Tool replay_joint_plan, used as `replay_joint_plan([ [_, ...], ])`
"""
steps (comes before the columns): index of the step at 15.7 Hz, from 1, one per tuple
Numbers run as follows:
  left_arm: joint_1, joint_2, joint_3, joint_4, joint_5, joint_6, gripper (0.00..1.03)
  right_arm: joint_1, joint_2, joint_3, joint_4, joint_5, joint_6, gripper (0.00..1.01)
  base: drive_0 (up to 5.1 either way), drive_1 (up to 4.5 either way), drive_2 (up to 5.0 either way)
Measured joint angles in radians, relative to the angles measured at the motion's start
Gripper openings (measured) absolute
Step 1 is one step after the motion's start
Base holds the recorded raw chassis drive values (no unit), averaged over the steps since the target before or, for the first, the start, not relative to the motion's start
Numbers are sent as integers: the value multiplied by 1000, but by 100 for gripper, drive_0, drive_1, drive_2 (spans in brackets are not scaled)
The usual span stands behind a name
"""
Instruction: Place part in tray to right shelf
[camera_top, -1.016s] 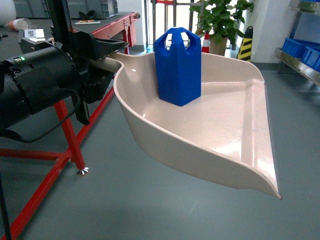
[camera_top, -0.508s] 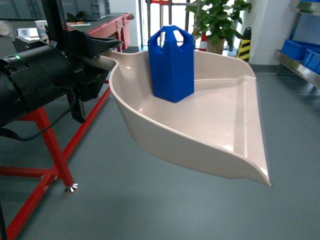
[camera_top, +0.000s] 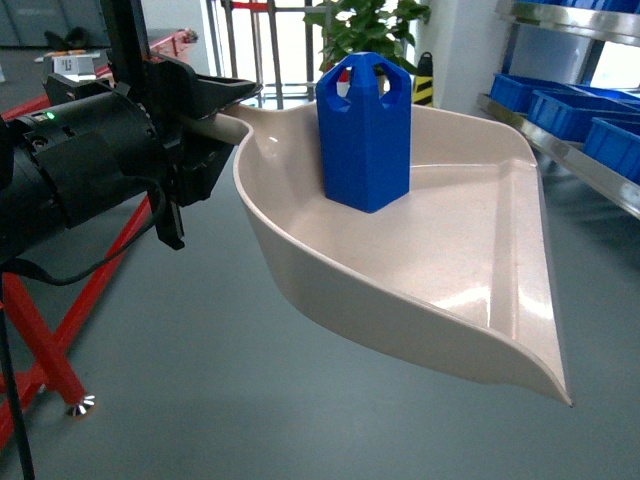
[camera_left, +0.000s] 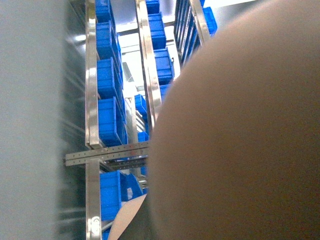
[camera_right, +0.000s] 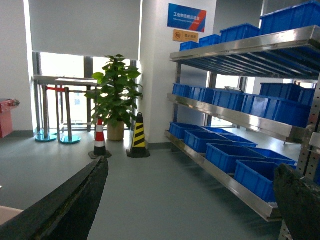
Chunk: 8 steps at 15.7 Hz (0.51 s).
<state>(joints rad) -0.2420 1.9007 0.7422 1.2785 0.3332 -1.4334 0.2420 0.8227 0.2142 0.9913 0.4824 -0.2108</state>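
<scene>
The part (camera_top: 365, 130) stood upright in the tray (camera_top: 470, 270), near the raised back wall where the scoop narrows into its handle, probably because that deep end kept it from sliding toward the open front lip. The tray hung in mid-air above the grey floor (camera_top: 200, 400), roughly level, with the lip pointing forward and to the right. The left end effector (camera_top: 205, 120) was pressed together on the handle just behind the scoop, its dark fingers (camera_top: 215, 92) showing above the beige rod, so the whole load rode on that single grip. In the left wrist view the tray's underside (camera_left: 235, 130) filled most of the frame, blurred, with blue crates (camera_left: 107, 115) and steel rails beyond. The right end effector (camera_right: 190, 200) held nothing; its two dark fingers (camera_right: 75, 205) stood spread wide at the edges of the right wrist view, kept clear of the load. The shelf (camera_right: 235, 182) stood to the right, well apart from the tray, with blue crates on its tiers. I judged the carry was under way and the delivery not yet done; a tilt toward the lip could tip the tall part.
</scene>
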Motion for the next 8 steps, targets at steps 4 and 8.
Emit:
replay_joint_plan([
  [4,5,0,0,1,-4,0,13,0,0,0,0,0,0,98,-34,289,-356],
  [8,2,0,0,0,0,0,13,0,0,0,0,0,0,98,-171,-171,-171],
])
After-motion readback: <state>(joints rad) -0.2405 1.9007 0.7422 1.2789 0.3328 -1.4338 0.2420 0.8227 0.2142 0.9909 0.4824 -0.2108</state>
